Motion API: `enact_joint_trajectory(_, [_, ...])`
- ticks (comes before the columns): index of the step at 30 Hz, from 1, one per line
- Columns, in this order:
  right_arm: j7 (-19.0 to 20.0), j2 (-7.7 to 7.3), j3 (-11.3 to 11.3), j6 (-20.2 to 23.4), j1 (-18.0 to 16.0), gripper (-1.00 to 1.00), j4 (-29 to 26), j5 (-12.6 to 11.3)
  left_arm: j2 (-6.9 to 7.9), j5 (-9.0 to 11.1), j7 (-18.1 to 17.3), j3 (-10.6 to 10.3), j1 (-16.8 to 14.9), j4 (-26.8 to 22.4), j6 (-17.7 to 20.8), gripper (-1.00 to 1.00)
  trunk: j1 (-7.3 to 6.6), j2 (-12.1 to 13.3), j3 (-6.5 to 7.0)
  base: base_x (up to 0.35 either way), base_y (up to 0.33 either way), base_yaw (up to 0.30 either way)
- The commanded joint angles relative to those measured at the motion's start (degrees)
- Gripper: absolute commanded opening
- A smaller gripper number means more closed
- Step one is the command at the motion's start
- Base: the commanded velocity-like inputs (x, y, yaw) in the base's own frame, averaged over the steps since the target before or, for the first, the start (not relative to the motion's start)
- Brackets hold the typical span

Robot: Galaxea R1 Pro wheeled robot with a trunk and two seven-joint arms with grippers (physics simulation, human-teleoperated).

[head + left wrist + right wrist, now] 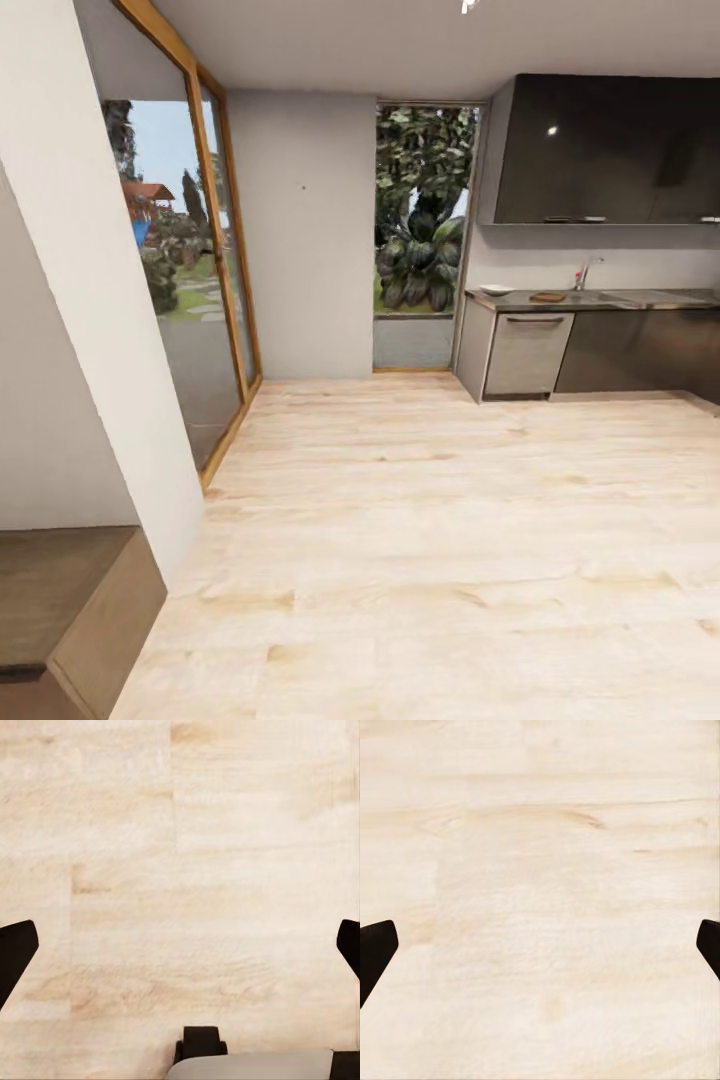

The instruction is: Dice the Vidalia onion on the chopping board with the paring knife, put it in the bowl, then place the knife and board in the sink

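Pale wood plank floor spans the room. Far right, the bench carries the sink with its chrome tap, the chopping board and the white bowl. Left gripper and right gripper hang over the floor, fingers spread wide, holding nothing.

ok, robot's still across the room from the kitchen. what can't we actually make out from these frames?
- Vidalia onion: head view, too far; hidden inside the sink basin.
- Paring knife: head view, too small to pick out on the chopping board.
- Bowl: head view, a small white shape; contents unreadable.
- Countertop: head view, cut off by the picture's right edge.
- Fingers: wrist views, cropped at the edges, spread over bare floor.
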Motion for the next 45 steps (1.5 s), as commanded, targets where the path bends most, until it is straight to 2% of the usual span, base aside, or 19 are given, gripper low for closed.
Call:
enact_joint_trajectory(1, [-0.18, -0.01, 0.07, -0.17, -0.04, 1.0, 0.07, 0.02, 0.01, -0.03, 0.03, -0.03, 0.02, -0.08, -0.09, 1.0, 0.03, -0.02, -0.04, 0.292, -0.192, -0.274])
enact_joint_trajectory(45, [-0.18, 0.15, 0.15, -0.17, -0.04, 1.0, 0.44, 0.02, 0.01, -0.06, 0.04, -0.03, 0.02, -0.08, -0.09, 1.0, 0.03, -0.02, -0.03, 0.276, -0.225, -0.268])
